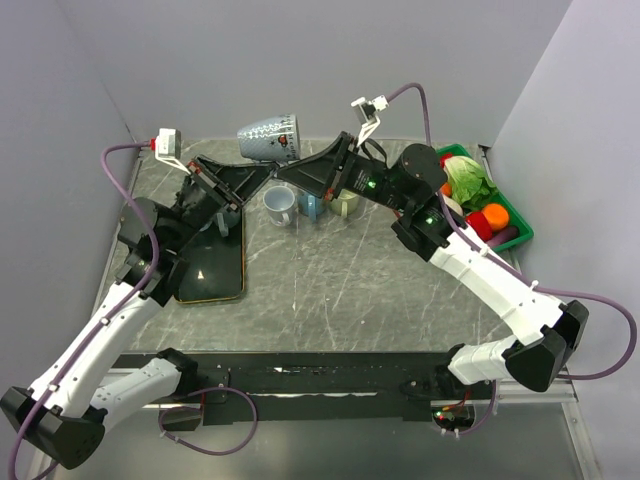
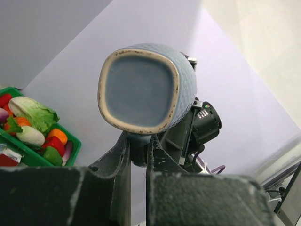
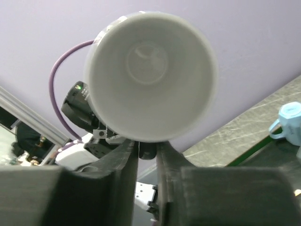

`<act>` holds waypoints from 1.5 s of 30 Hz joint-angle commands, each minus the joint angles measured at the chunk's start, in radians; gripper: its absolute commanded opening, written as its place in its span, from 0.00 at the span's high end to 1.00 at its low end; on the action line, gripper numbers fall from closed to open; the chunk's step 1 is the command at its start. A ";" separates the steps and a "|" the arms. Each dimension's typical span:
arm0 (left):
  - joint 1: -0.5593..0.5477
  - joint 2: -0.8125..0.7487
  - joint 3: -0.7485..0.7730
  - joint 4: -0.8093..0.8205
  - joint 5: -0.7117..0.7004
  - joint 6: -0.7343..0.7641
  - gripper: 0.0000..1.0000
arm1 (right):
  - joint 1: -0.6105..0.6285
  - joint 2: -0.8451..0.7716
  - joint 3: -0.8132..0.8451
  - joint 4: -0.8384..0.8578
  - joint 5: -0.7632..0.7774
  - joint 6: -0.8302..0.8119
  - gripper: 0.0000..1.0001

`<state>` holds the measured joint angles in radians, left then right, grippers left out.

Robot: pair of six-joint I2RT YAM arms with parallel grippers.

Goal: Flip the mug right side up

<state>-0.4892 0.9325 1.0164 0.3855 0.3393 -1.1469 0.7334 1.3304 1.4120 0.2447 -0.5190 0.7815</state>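
Left gripper and right gripper hold mug horizontal, mouth facing right.

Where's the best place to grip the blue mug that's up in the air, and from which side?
By its handle, from underneath. The mug lies on its side with the handle hanging below the wide, rounded body. The left fingers and right fingers both pinch that thin loop.
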 commanded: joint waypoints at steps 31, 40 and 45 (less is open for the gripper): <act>-0.023 -0.040 0.039 -0.455 -0.325 0.208 0.04 | -0.038 -0.178 -0.055 -0.306 0.465 -0.255 1.00; -0.023 -0.051 0.088 -0.680 -0.531 0.306 0.04 | -0.239 -0.149 -0.165 -0.622 0.637 -0.433 1.00; -0.023 -0.017 0.122 -0.770 -0.592 0.331 0.04 | -0.267 -0.080 -0.222 -0.614 0.705 -0.465 1.00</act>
<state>-0.5083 0.9009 1.0786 -0.3023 -0.1661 -0.8669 0.4797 1.2095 1.2030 -0.3908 0.1078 0.3809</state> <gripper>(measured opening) 0.966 0.201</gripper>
